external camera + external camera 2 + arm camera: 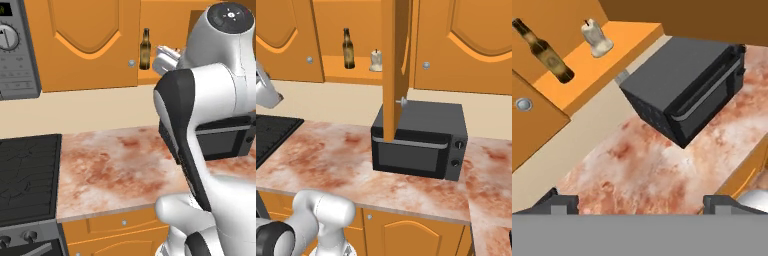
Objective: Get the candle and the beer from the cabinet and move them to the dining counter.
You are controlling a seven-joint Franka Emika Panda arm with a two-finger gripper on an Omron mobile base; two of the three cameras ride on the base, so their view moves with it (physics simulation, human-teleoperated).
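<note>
Nearest, pincer [640,205] spread wide, grasping nothing, tips apart at the bottom of the hand view, hovering above the marbled table [662,165]. Below, on that table [331,155], a black microwave [418,142] with a silver handle, standing against the cream wall. Left of it in the left base view, a dark stove top [27,175]. Above the microwave, cabinet [286,40] with one door [393,65] swung open, seen edge-on, its round silver knob just over the microwave's top. Farthest, on the open orange shelf [612,55] inside the cabinet: beer [348,48] upright at the left, candle [375,61] just beside it at the right, apart, not touching. Both well clear of the pincer. Beer [145,49] also visible past the closed door's edge in the left base view.
</note>
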